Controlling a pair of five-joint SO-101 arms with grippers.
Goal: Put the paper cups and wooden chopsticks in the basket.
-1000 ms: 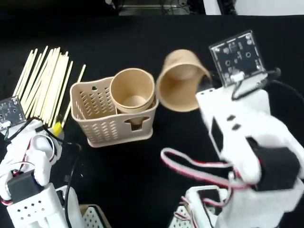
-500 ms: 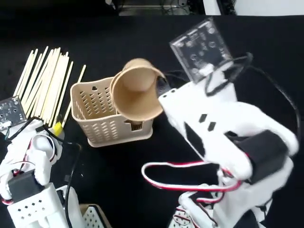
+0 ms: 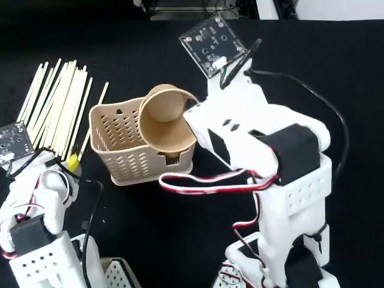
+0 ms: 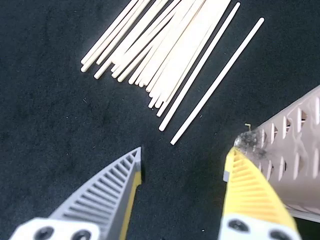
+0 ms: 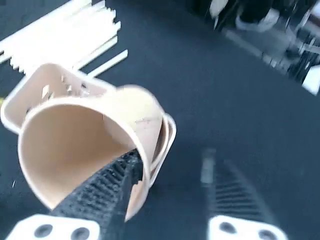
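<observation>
Paper cup tilted over basket, chopsticks beside

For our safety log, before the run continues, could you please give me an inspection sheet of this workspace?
Surface: black table, no spills seen.
Job's things: basket upright; paper cup tilted at its mouth; wooden chopsticks lying loose on the table beside the basket.
Clutter: nothing seen.
Grippers: left gripper open, between the chopsticks and the basket; right gripper open, one finger inside the cup.
Cables: red-and-white cable looping beside the basket; black cable along the right arm.
Surroundings: blurred equipment behind the table.
</observation>
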